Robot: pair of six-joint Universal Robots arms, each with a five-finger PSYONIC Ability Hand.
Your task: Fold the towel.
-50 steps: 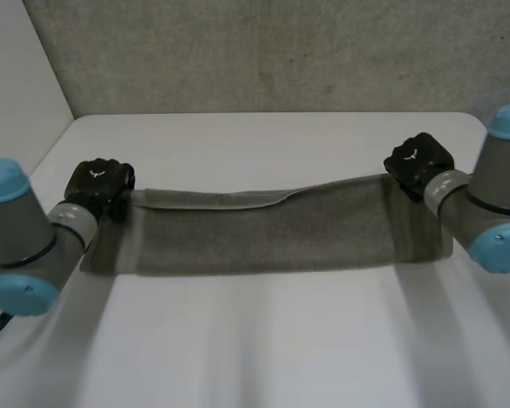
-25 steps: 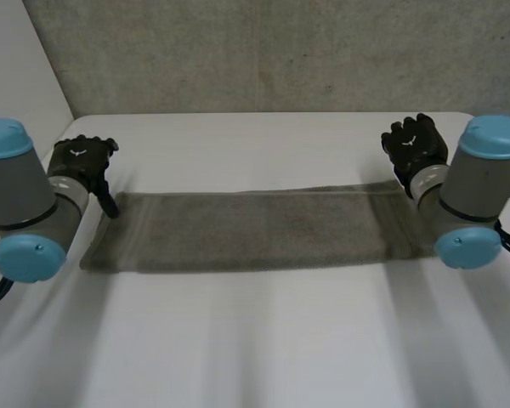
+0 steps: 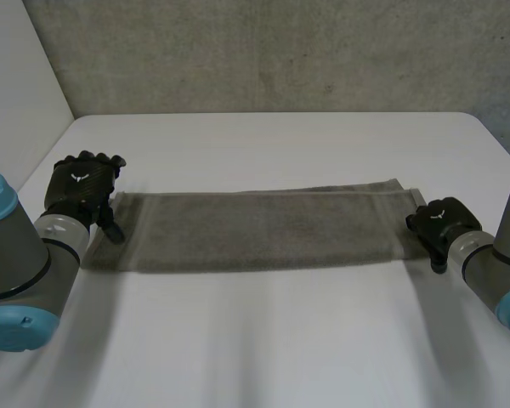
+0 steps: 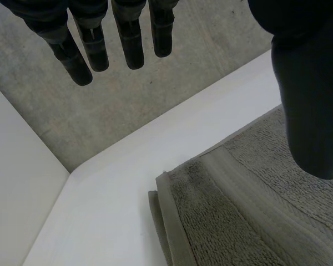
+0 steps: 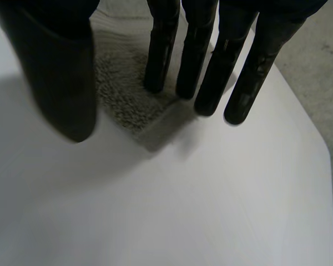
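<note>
The grey towel (image 3: 255, 229) lies flat on the white table (image 3: 263, 340), folded into a long narrow strip running left to right. My left hand (image 3: 81, 183) hovers at the strip's left end, open, with fingers (image 4: 130, 39) straight and thumb (image 4: 311, 111) apart above the towel's far left corner (image 4: 211, 216). My right hand (image 3: 442, 223) is at the strip's right end by its near corner. It is open, with straight fingers (image 5: 211, 66) pointing down at the towel's corner (image 5: 122, 100). Neither hand grips the cloth.
A concrete wall (image 3: 280, 51) runs behind the table and a white panel (image 3: 17, 76) stands at its left. Bare table stretches in front of the towel and behind it.
A second ago both hands were shut on the towel's far edge at its ends. They let go and the strip settled flat. The right hand moved nearer, to the right near corner.
</note>
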